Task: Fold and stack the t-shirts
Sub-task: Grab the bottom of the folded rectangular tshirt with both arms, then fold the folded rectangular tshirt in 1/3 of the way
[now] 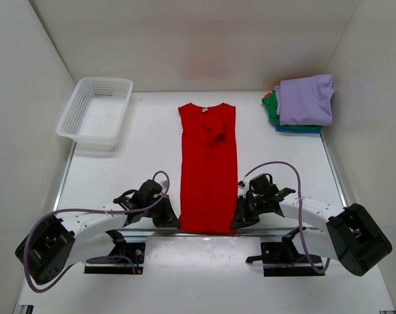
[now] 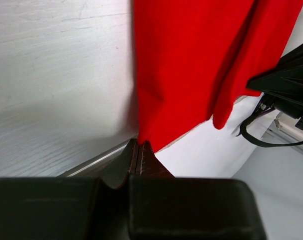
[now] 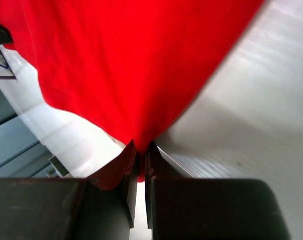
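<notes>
The red shirt (image 1: 209, 170) lies in the middle of the frame as a long narrow strip, collar at the top and hem at the bottom. The left gripper (image 2: 140, 150) is closed on the lower left corner of the hem and the right gripper (image 3: 140, 154) on the lower right corner. In both wrist views the jaws pinch red cloth between them.

I judge that the step in hand is to fold the hem up toward the collar. To do it well, both grippers should lift only a little, together and at the same pace, so that the strip does not twist. Then they should carry the hem straight up the frame and lay it square on the collar end. The side folds look loose near the chest — a fast pull may open them.

In the upper right corner sits the stack (image 1: 306, 99), lavender on top with green and teal under it, well apart from the shirt. The basket (image 1: 71, 106) is in the upper left, also well apart — neither lies on the way of the fold.
</notes>
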